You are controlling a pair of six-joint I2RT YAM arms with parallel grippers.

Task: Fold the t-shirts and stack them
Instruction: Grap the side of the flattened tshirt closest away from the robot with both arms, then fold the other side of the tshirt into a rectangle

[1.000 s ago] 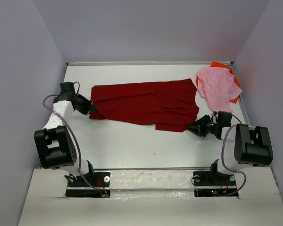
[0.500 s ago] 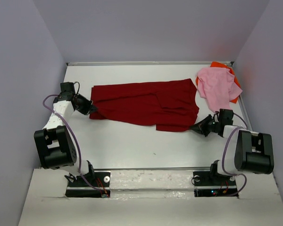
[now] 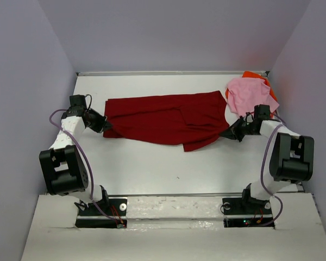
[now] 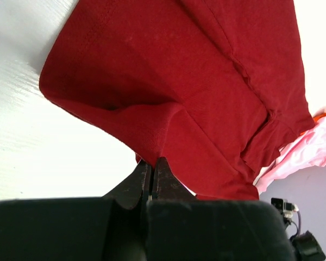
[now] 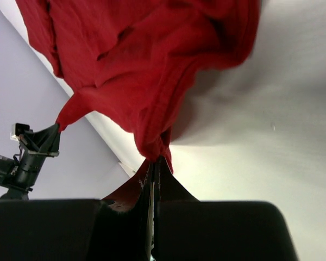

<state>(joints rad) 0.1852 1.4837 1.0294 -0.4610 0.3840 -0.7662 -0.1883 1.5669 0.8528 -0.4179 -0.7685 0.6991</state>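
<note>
Top external view: the dark red t-shirt lies spread on the desk, left hand and right hand each pinched shut on an opposite corner (thin bites); uneven pulling could slip a corner free.

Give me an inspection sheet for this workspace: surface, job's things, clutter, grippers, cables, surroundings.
Surface: white table, one small dark speck near the front.
Job's things: dark red t-shirt spread across the middle; light pink t-shirt crumpled at the far right, lying on the orange t-shirt.
Clutter: nothing seen.
Grippers: left gripper shut on the dark red t-shirt's left edge; right gripper shut on its right near corner.
Cables: purple cables loop along both arms, off the cloth.
Surroundings: plain lavender walls on three sides.
</note>
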